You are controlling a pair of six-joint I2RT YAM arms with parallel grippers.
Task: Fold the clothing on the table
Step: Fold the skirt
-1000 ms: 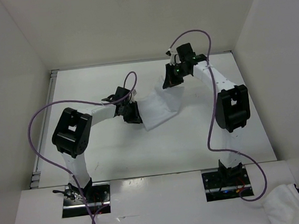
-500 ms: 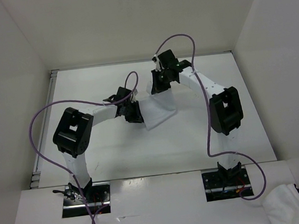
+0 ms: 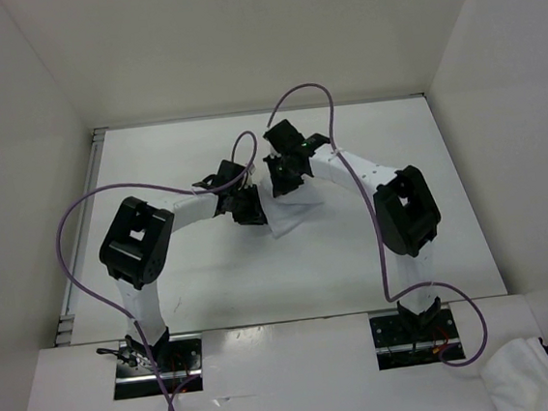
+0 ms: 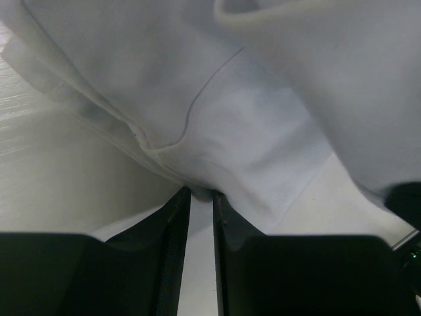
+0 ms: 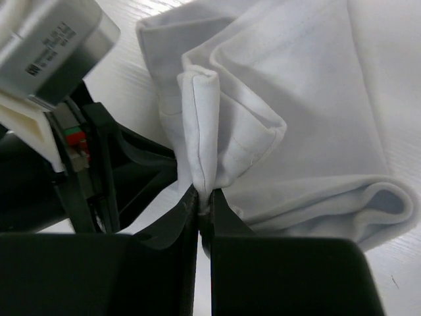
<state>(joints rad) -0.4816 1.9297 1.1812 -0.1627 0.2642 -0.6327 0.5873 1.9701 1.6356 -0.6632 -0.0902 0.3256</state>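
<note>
Clothing (image 3: 290, 214) lies near the middle of the bench (image 3: 204, 290), between the two arms and slightly toward the far side. It is bunched into a compact, partly folded shape, with its near corner resting flat on the bench surface.

Left claw (image 4: 201, 194): the fingers stand close together with only a narrow slot between them. A hemmed edge of the clothing runs down into the tips, so the claw is clamped on that edge. In the left wrist view the fabric rises away from the tips in broad, smooth layers, with a curved seam line visible across one layer.

Right claw (image 5: 202, 197): the fingers are pressed together on an upright fold of the clothing. The fold stands above the tips as a narrow doubled ridge with a stitched hem. Beyond it, the remaining fabric lies in stacked layers, with a rounded rolled edge at the right of the right wrist view.

Both claws meet at the clothing and sit just beside each other; the top view shows them almost touching over its far-left part. The black fingers of the left claw also appear at the left of the right wrist view.

A purple cable (image 3: 80, 210) loops from each arm. A separate white cloth bundle (image 3: 522, 376) lies off the bench, at the near right corner of the top view.
</note>
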